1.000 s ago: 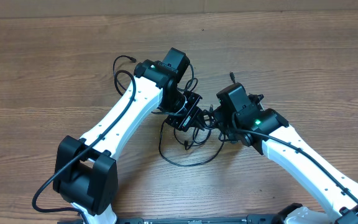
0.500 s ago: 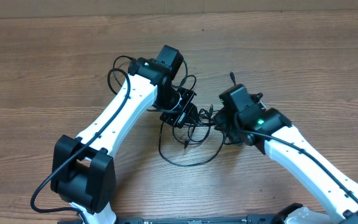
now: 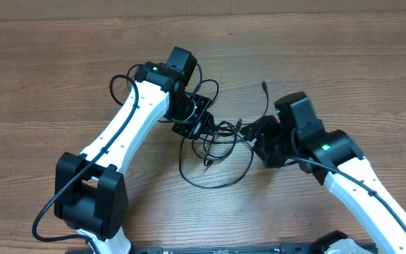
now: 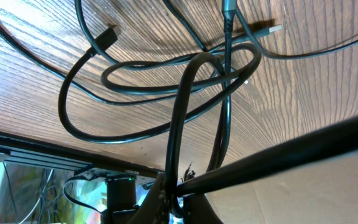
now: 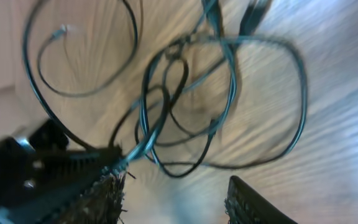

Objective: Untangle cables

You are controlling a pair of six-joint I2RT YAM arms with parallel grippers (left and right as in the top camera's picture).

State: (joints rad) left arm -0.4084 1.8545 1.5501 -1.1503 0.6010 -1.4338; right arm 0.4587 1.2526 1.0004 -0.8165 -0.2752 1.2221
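Now: cables [image 3: 213, 144] in tangled bunch mid surface [image 3: 48, 85], betw. both arms. Big loop trails near side, one plug end lies far-right. L jaws together, clamped on strands lifted off surface. R jaws apart, just right of tangle, nothing gripped; view blurred.

The right gripper [image 3: 261, 137] has been opened: its fingers [image 5: 107, 193], closed a second ago, are now held well apart, and a strand of the cables [image 3: 217, 134] is seen just beside one finger, not clamped between the two. That gripper has been lifted a little. The left gripper [image 3: 197, 121], clamped on strands, has been pulled away from it, and the cables between the two sets of fingertips are drawn out longer.
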